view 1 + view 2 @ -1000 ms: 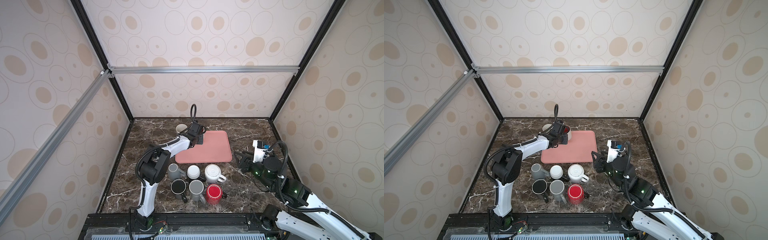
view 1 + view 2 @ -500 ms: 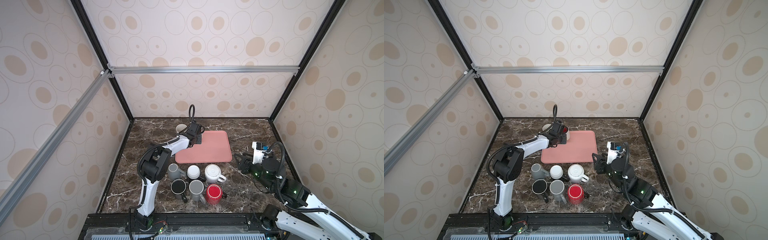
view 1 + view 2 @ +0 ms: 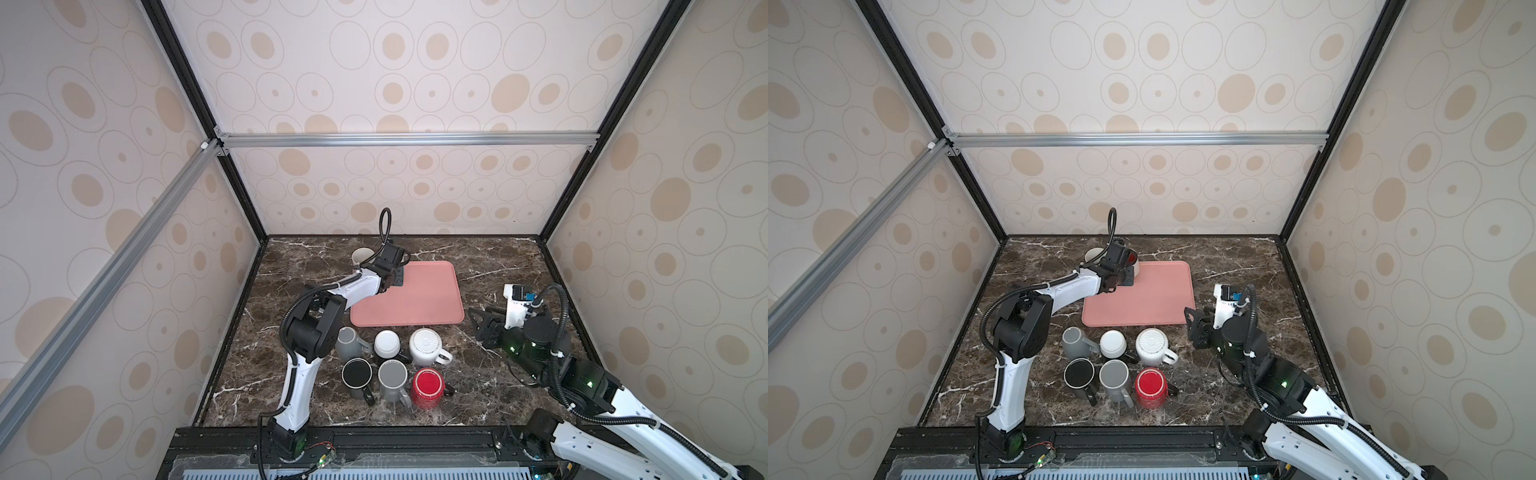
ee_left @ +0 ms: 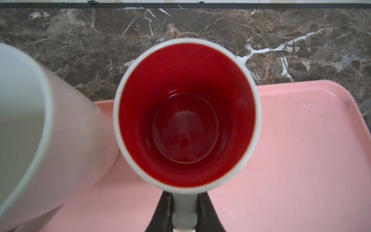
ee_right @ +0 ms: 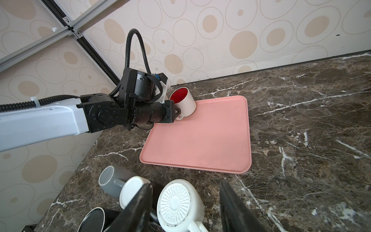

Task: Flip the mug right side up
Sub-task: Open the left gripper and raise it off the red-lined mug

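Jaws of the left gripper pinch the handle of the mug; right gripper jaws hang apart. Barely moved lately, the mug stands mouth-up on the far-left corner of the tray: release next.

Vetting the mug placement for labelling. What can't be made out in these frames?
Red-lined mug: in a top view, mostly hidden behind the left arm's wrist.
Its base on the pink tray: left wrist view, hidden by the mug's own wall.
Cream mug: left wrist view, blurred, cut off by the frame edge; handle unseen.
Black mug: right wrist view, partly covered by the right gripper's finger, cut off at the bottom edge.
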{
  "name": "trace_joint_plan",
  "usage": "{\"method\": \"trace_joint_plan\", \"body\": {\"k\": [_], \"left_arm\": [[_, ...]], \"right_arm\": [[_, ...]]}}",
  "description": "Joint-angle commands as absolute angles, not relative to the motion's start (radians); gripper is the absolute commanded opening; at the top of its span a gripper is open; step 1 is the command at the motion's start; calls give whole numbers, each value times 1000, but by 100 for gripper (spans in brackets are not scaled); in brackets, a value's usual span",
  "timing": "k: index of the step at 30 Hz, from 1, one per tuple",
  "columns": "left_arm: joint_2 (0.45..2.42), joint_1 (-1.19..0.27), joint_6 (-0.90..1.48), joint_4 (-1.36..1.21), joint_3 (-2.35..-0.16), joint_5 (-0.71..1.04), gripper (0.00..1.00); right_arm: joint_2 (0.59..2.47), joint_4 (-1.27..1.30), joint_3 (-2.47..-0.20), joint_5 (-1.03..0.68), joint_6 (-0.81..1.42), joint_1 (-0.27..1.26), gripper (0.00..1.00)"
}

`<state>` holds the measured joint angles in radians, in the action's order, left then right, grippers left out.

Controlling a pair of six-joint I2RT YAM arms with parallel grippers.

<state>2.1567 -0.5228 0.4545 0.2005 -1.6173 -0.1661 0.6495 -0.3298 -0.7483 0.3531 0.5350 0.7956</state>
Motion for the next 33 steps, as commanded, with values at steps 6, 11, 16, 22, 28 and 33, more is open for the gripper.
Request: {"method": "trace_joint_plan", "body": {"k": [6,11,16,22,28,33], "left_arm": [[2119,-509,457,136,-1640,-182,42],[2026,-511,479,82,-1576,-152,50],[1893,-510,516,7,-1484,-73,63],[1703,-511,585,-112,-1310,50,76],[1528,-511,660,-217,-1123,161,96],[1400,-510,683,-267,-977,196,99]], "right_arm": [[650,-347,-737,362,553,792,56],[650,-372,-740,359,555,792,56],[649,-423,-744,357,546,792,59],[650,-477,-740,336,524,792,62],[710,-532,-749,220,460,792,69],[804,-568,-753,43,403,792,71]]}}
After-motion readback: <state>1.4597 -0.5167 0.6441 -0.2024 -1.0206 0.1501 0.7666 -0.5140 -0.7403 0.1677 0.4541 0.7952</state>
